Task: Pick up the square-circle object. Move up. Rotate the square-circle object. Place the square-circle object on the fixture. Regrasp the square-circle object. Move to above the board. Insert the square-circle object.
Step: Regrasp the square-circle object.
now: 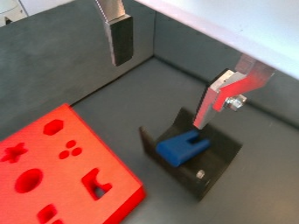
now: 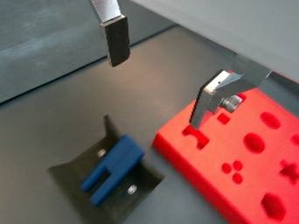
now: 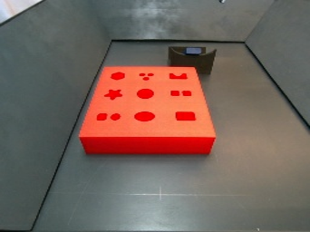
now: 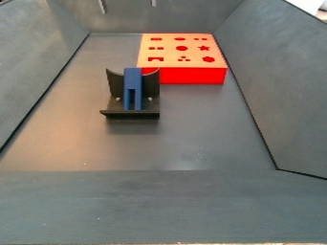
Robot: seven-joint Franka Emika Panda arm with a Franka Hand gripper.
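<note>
The gripper (image 1: 167, 72) hangs wide open and empty above the blue block (image 1: 181, 148), which rests in the fixture (image 1: 218, 161) beside the red board (image 1: 65, 166).

The dark grey floor (image 3: 158, 195) carries two things directly: the board (image 3: 145, 109), lying flat at the centre of a side view and at the upper right in a side view (image 4: 179, 57), and the fixture (image 4: 129, 96), standing at the left centre there and at the upper right behind the board in a side view (image 3: 191, 58). The two stand near each other but apart, with bare floor between them in both wrist views. The gripper (image 1: 170, 66) hangs above the floor with its fingers spread and nothing between them, over the fixture (image 1: 193, 157) in the wrist views.
</note>
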